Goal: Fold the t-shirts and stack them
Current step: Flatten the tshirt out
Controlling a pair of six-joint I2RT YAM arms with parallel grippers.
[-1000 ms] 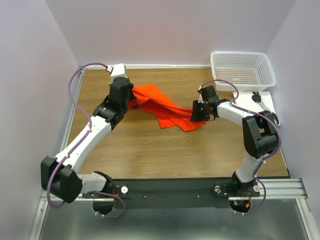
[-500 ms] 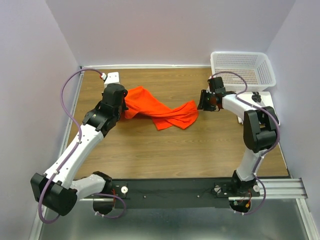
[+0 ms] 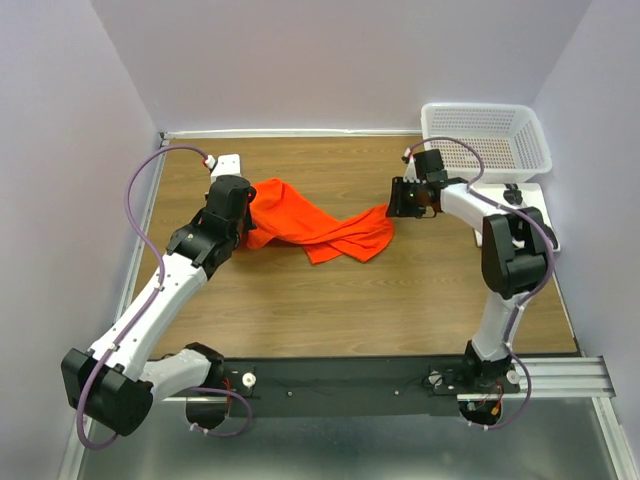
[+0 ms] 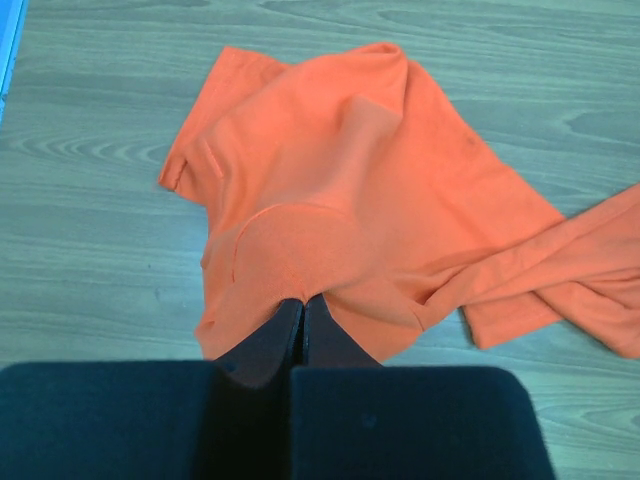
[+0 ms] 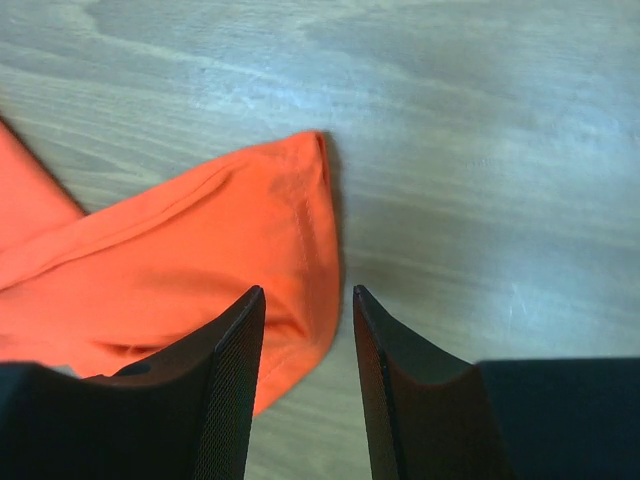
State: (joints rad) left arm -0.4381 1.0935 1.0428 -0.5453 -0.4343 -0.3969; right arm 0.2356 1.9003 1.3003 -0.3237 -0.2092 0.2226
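Lying bunched and twisted on the wooden table between the two arms, the orange-red t-shirt is pinched at its left end by the left gripper, whose fingers are pressed together on a fold. The right gripper hangs with its fingers spread over the shirt's right corner. A white mesh basket sits at the far right corner, apart from the cloth. A white board lies just in front of the basket, partly under the right arm.
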